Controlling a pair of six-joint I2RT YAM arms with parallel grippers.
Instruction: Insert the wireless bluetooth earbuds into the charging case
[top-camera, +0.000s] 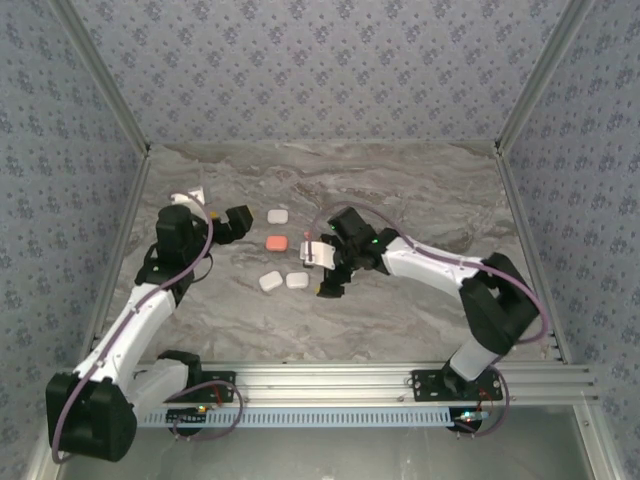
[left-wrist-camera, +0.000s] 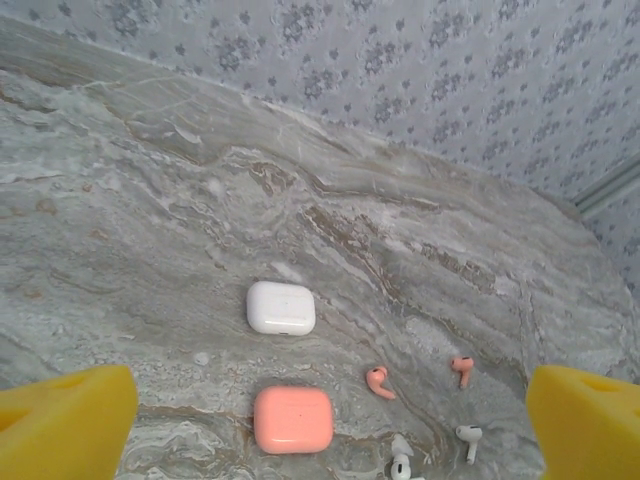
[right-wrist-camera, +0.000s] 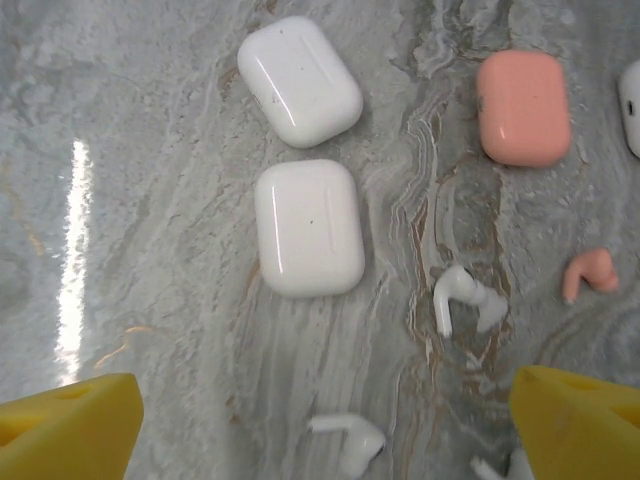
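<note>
Small stemmed earbuds lie loose on the marble table. In the right wrist view, white earbuds (right-wrist-camera: 465, 298) (right-wrist-camera: 350, 438) and a pink earbud (right-wrist-camera: 590, 275) lie near two shut white charging cases (right-wrist-camera: 300, 80) (right-wrist-camera: 308, 227) and a shut pink case (right-wrist-camera: 523, 107). My right gripper (right-wrist-camera: 325, 430) hangs open just above the nearest white earbud. In the left wrist view, a white case (left-wrist-camera: 281, 307), the pink case (left-wrist-camera: 292, 419), two pink earbuds (left-wrist-camera: 380, 382) (left-wrist-camera: 461, 369) and two white earbuds (left-wrist-camera: 468, 438) lie below my open, empty left gripper (left-wrist-camera: 325, 425).
From above, the cases (top-camera: 277, 243) cluster mid-table between the left gripper (top-camera: 238, 220) and the right gripper (top-camera: 322, 268). Patterned walls close in the table (top-camera: 420, 190) on three sides. Bare marble stretches to the back and right.
</note>
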